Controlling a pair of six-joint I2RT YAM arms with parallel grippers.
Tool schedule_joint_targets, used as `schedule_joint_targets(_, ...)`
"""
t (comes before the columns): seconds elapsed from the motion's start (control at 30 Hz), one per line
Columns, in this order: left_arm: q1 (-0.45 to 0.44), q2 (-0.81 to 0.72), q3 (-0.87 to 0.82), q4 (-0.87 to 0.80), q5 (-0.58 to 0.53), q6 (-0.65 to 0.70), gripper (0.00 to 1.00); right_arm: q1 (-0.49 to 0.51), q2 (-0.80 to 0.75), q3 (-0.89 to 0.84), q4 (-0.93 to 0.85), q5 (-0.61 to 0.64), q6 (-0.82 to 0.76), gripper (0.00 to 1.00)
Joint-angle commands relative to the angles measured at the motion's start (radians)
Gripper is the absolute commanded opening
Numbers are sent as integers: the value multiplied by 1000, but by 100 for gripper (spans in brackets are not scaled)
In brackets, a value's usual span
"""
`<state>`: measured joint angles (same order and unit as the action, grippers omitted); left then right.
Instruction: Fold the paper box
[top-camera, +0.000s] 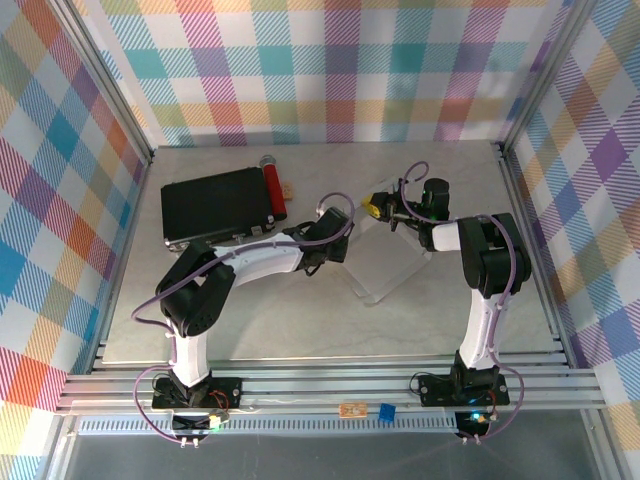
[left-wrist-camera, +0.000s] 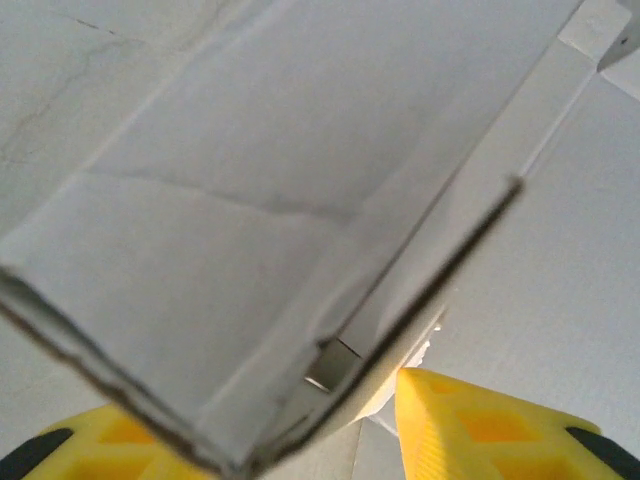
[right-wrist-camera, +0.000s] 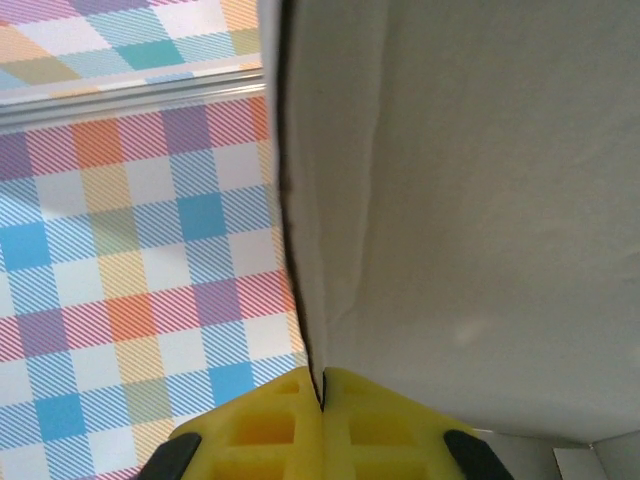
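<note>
The white paper box (top-camera: 395, 260) lies partly folded on the table's middle, between the two arms. My left gripper (top-camera: 335, 243) reaches it from the left. In the left wrist view the box's (left-wrist-camera: 250, 200) folded corner, with doubled flaps and a dark cut edge, sits between the yellow fingers (left-wrist-camera: 490, 430), and the gripper (left-wrist-camera: 260, 410) is still closing on it. My right gripper (top-camera: 383, 210) meets the box's far edge. In the right wrist view a thin upright panel of the box (right-wrist-camera: 480, 200) runs down into the seam of that gripper (right-wrist-camera: 322, 390), which is shut on it.
A black rectangular case (top-camera: 215, 205) lies at the back left with a red cylinder (top-camera: 273, 190) along its right side. Plaid walls and aluminium posts (top-camera: 525, 200) enclose the table. Bare tabletop (top-camera: 300, 320) stretches in front of the box.
</note>
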<state>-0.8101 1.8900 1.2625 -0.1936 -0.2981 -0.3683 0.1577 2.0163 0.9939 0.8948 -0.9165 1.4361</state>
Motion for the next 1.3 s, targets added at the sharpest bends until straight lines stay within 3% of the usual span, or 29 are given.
schedule_joint_targets(0.0, -15, 2, -38, 129, -79, -20, 40, -1, -2, 0, 1, 2, 39, 0)
schedule_joint_targets(0.37, -35, 20, -57, 177, -190, 3, 32, -2, -13, 3, 8, 2, 61, 0)
schedule_joint_targets(0.83, -83, 66, -46, 113, -365, -6, 29, -15, -79, -88, -18, -22, 24, 0)
schedule_joint_targets(1.27, -87, 109, -32, 141, -392, 20, 19, -20, -112, -97, -80, -27, -4, 0)
